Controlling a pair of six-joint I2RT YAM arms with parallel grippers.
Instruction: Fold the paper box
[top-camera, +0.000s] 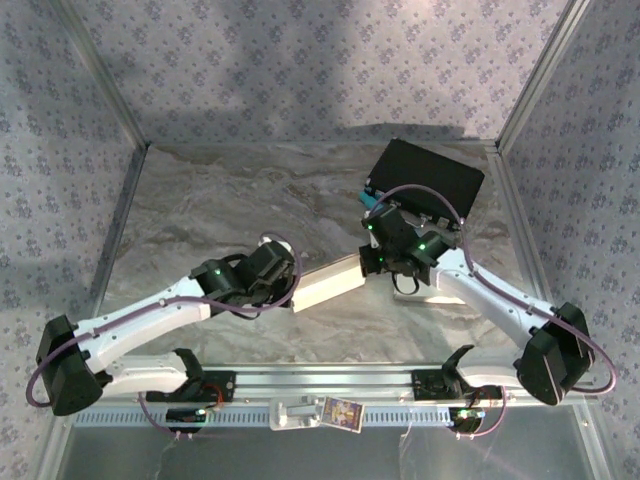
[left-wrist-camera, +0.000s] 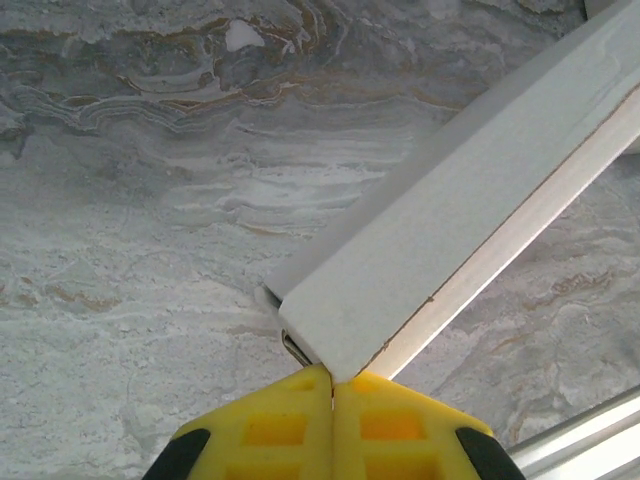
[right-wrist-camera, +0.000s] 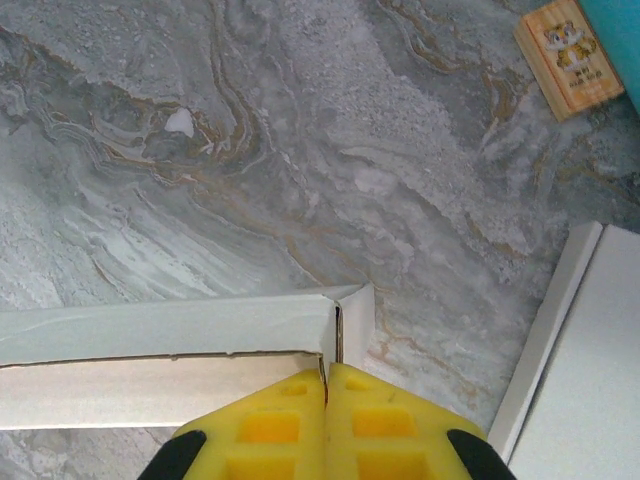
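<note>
The left hand (left-wrist-camera: 332, 385) is pinched tight on one end of the long white paper box (top-camera: 328, 283); the right hand (right-wrist-camera: 326, 375) pinches its other end, over the middle of the grey marbled bench (top-camera: 220, 200).

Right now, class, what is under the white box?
The marbled table runs under the box and is seen on both sides of it. The patch directly beneath is covered, so whether anything lies there cannot be told.
</note>
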